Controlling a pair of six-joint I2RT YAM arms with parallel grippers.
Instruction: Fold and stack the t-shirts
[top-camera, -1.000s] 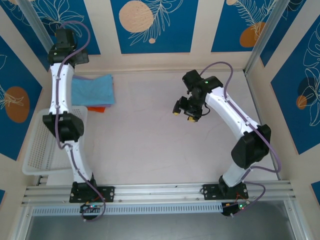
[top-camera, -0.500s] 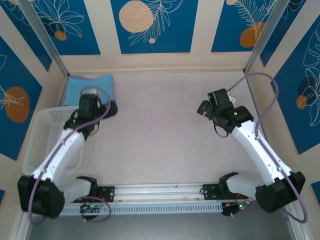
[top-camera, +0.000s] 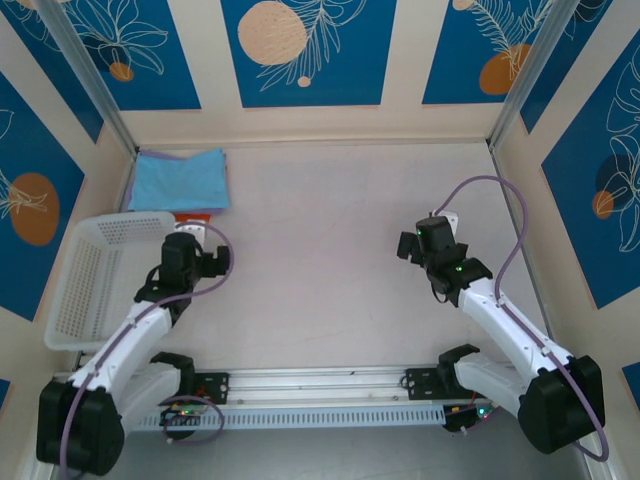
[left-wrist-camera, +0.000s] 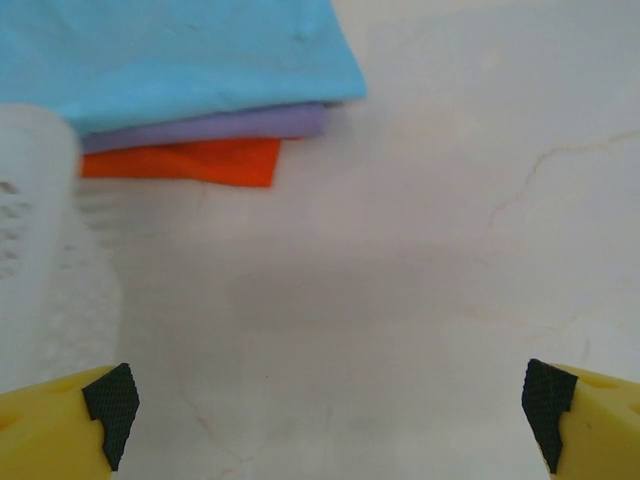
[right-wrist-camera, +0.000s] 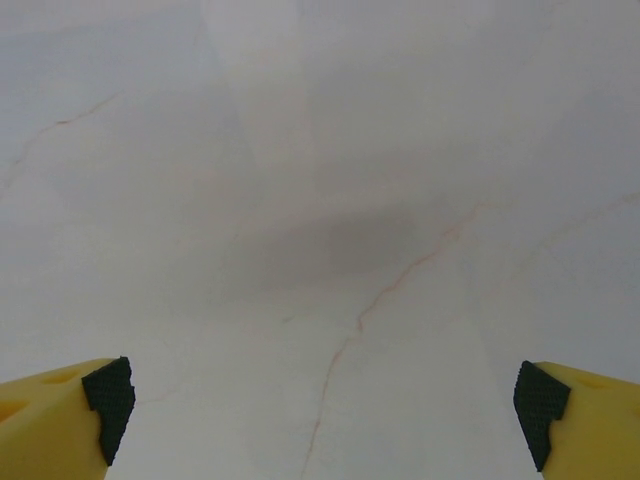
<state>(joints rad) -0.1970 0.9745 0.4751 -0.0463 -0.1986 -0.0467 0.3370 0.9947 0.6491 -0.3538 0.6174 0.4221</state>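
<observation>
The task is judged all but done — the sky-blue t-shirt (left-wrist-camera: 180, 55) is seen folded atop the lavender t-shirt (left-wrist-camera: 210, 127) and an orange cloth (left-wrist-camera: 185, 162), ahead-left of the left gripper (left-wrist-camera: 325, 400), which, like the right gripper (right-wrist-camera: 325, 400), is spread wide and empty.

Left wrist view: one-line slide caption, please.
Open left end effector above table, facing folded sky-blue t-shirt stacked on lavender t-shirt and orange cloth, beside basket.

We see a pale, veined table (top-camera: 330, 250). In its far left corner an orange cloth (left-wrist-camera: 185, 162) lies flat on it, bearing a lavender tee (left-wrist-camera: 210, 125) with a blue tee (top-camera: 180, 180) on top. Just nearer us, a white mesh basket (top-camera: 90, 290) sits at the left edge.
</observation>
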